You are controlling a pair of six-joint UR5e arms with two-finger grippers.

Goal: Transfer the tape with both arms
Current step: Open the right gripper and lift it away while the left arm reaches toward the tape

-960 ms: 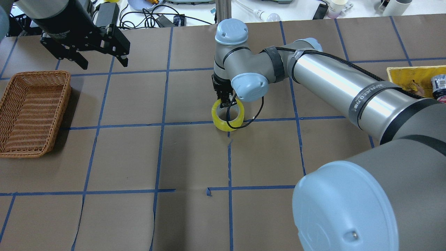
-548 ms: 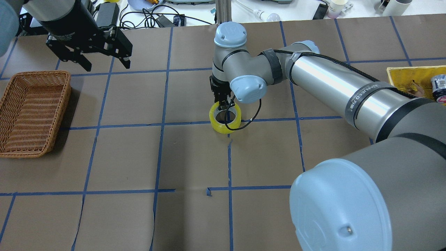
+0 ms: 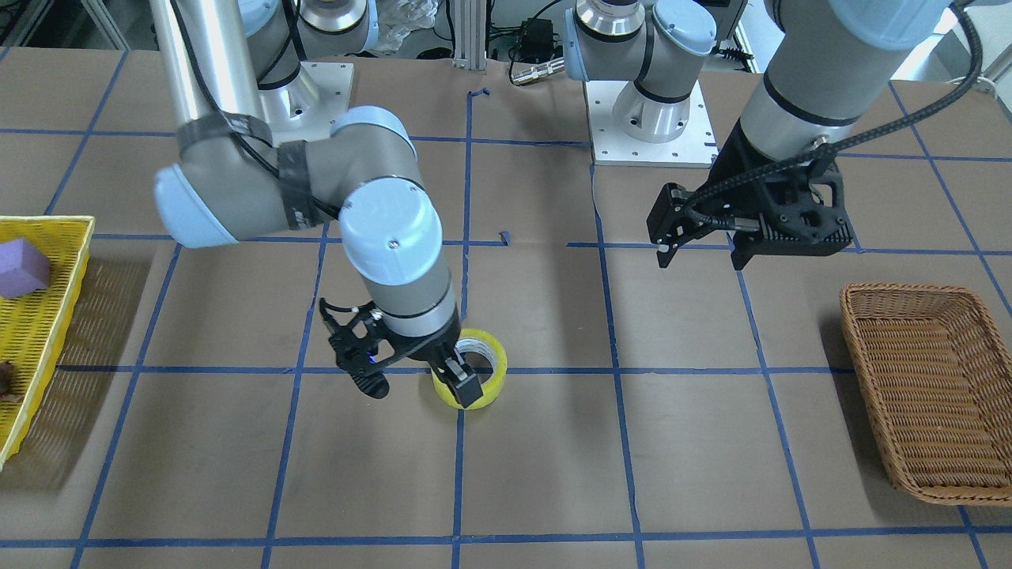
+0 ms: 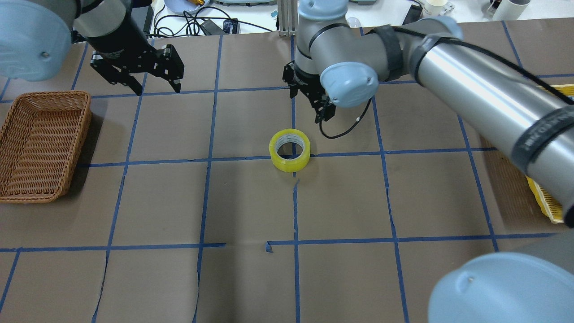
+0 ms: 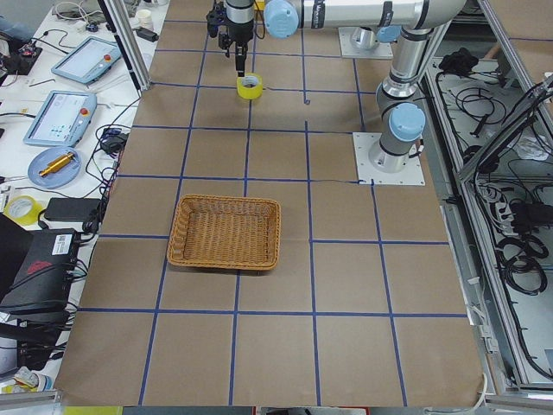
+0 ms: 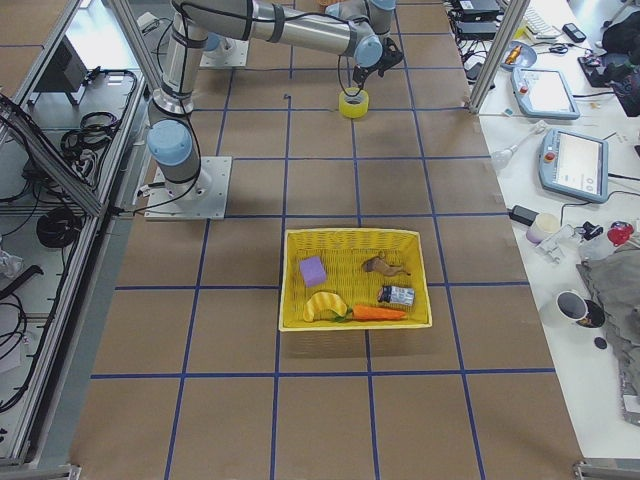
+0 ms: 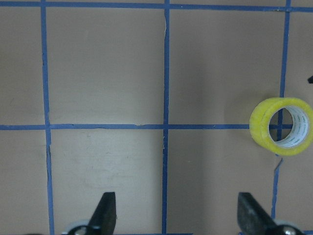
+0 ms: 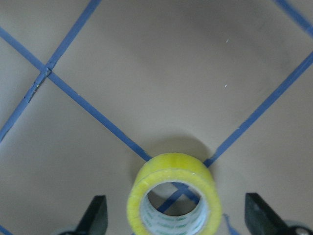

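The yellow tape roll (image 4: 289, 150) lies flat on the table on a blue grid crossing; it also shows in the front view (image 3: 495, 354). My right gripper (image 4: 309, 101) is open and empty, raised above the tape and just beyond it. In the right wrist view the tape (image 8: 171, 167) lies below, between the spread fingers (image 8: 95, 216). My left gripper (image 4: 155, 86) is open and empty, hovering at the far left, well apart from the tape. The left wrist view shows the tape (image 7: 259, 126) off to the right.
A brown wicker basket (image 4: 40, 143) stands at the left edge of the table. A yellow basket (image 6: 355, 278) with a purple block and other items stands at the right end. Cables and devices lie beyond the far table edge.
My right gripper has let go of the tape, opened, and risen up and away from it. The tape stays on the table. My left gripper has moved a little to the right.
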